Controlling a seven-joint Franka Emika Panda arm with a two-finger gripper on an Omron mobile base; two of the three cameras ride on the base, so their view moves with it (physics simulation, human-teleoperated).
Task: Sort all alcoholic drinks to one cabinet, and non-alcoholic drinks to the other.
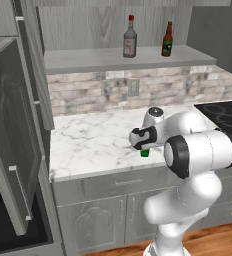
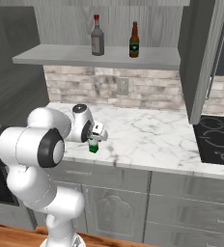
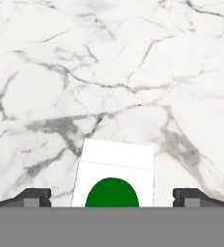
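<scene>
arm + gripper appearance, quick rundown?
Glossy white rounded arm links with black bands at the joints and a grey round cap on one joint. The gripper has two small dark, blocky finger tips. No cables or markings visible.

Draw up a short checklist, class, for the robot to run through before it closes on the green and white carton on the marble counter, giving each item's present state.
1. Gripper open: ok, fingertips stand wide apart.
2. Green and white carton between the fingertips: ok, roughly centred.
3. Carton upright on the white marble counter: ok.
4. Clear-grey glass bottle with red cap and brown bottle with green label together on the long grey shelf: ok.
5. Cream-yellow carton located: cannot tell.
</scene>
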